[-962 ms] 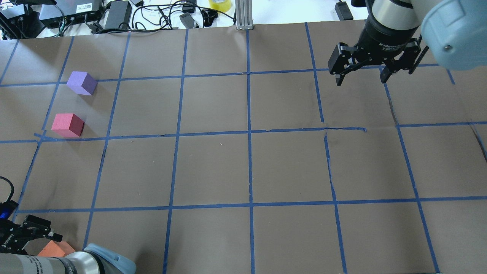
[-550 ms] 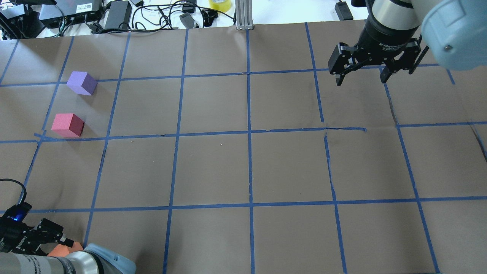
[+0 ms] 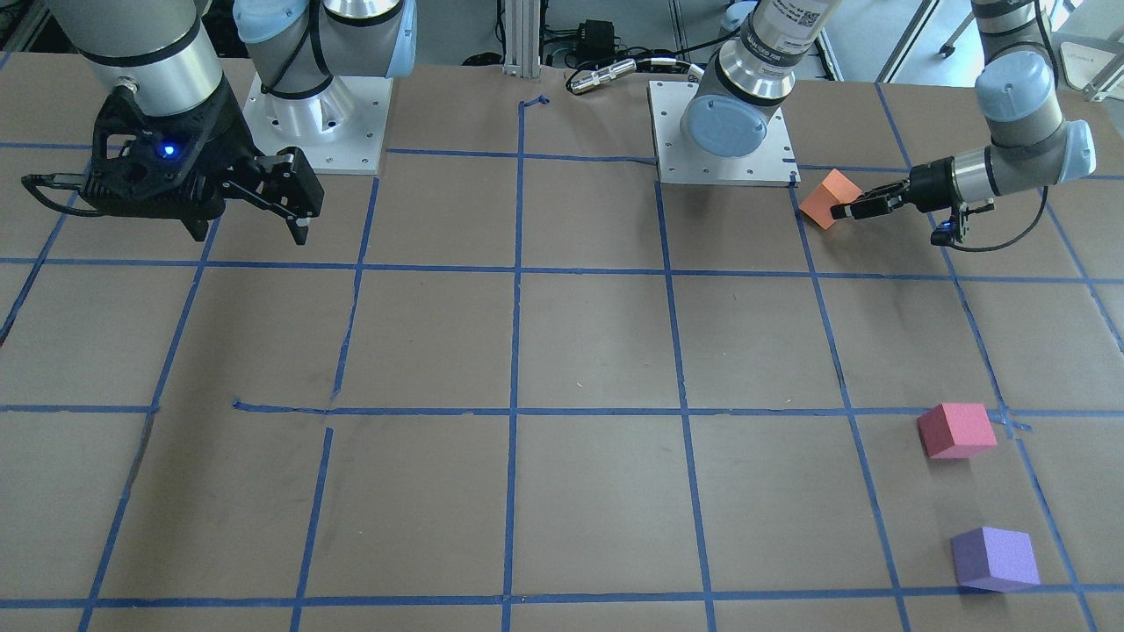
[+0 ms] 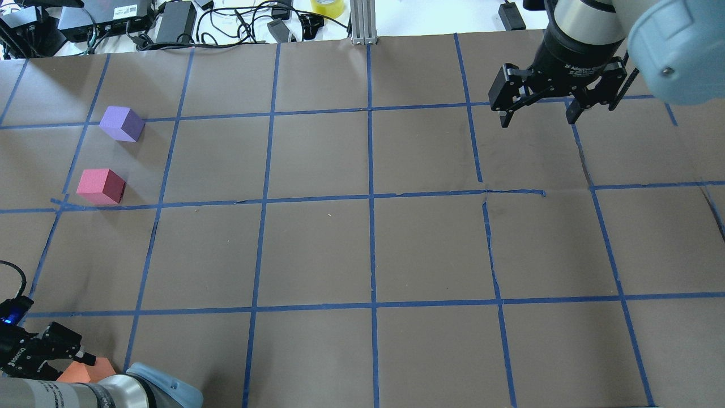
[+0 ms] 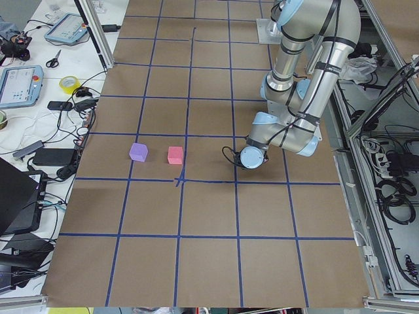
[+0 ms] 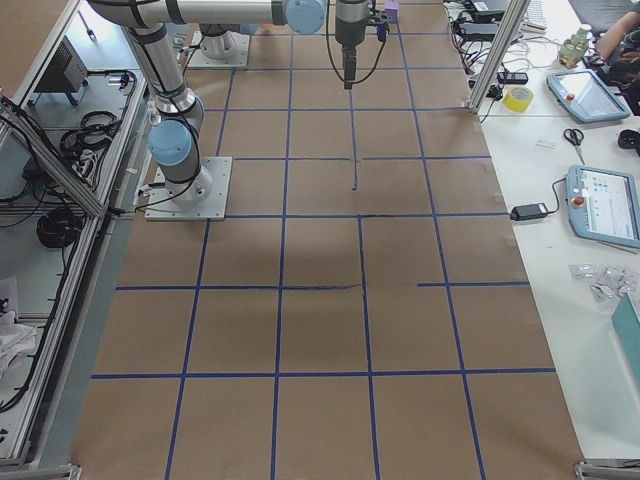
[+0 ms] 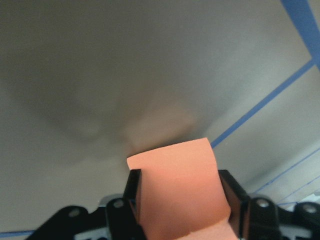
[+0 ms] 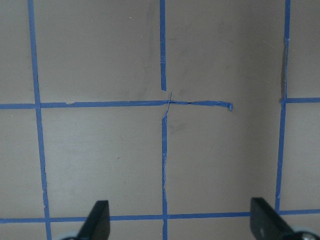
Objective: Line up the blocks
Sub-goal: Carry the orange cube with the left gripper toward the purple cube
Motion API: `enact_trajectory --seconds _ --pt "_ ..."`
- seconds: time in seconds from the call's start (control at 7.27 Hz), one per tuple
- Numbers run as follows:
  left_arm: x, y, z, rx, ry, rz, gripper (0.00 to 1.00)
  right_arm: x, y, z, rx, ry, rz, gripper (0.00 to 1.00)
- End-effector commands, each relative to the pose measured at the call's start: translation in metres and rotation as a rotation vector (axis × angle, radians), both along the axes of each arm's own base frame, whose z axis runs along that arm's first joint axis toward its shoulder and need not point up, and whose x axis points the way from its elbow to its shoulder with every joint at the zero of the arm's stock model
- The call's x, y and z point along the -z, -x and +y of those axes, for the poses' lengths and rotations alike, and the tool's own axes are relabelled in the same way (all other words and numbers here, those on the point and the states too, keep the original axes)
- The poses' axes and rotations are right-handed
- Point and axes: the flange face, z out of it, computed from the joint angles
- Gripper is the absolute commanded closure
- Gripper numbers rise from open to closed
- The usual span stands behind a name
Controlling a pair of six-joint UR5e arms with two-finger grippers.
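The orange block sits between the fingers of my left gripper, which is closing on it. The block is tilted, low over the table near my left base. It also shows at the near-left corner in the overhead view and in the front view. The pinkish-red block and the purple block stand apart on the table's left side, the purple one farther out. My right gripper is open and empty, high over the far right.
Blue tape marks a grid on the brown paper. Cables, power bricks and a yellow tape roll lie beyond the far edge beside an aluminium post. The arm base plates stand at the robot's side.
My left gripper, with the orange block in it, has shifted slightly right and then back left. The right arm and the other two blocks have not moved.
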Motion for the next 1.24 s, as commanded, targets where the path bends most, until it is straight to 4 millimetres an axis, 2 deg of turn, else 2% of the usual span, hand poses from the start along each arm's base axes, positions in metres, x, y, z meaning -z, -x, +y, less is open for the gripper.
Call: enact_trajectory --seconds 0.0,0.14,0.28,0.41,0.55,0.69,0.96,1.1 --pt "-0.078 -0.057 -0.035 0.097 0.058 -0.086 1.00 0.000 0.000 0.000 0.000 -0.002 0.000 0.00" --pt "-0.111 -0.055 -0.075 0.255 0.153 -0.168 1.00 0.000 0.000 0.000 0.000 -0.002 0.000 0.00" --pt "-0.147 -0.040 -0.130 0.388 0.238 -0.293 1.00 0.000 0.000 0.000 0.000 -0.002 0.000 0.00" --pt "-0.164 -0.004 -0.183 0.512 0.295 -0.349 1.00 0.000 0.000 0.000 0.000 -0.002 0.000 0.00" --pt "-0.172 0.034 -0.232 0.630 0.376 -0.462 1.00 0.000 0.000 0.000 0.000 0.000 0.000 0.00" --pt "-0.171 0.060 -0.260 0.783 0.397 -0.537 1.00 0.000 0.000 0.000 0.000 0.000 0.000 0.00" --pt "-0.153 0.065 -0.290 0.907 0.481 -0.564 1.00 0.000 0.000 0.000 0.000 0.000 0.000 0.00" --pt "-0.154 0.083 -0.320 1.010 0.629 -0.621 1.00 0.000 0.000 0.000 0.000 0.002 0.000 0.00"
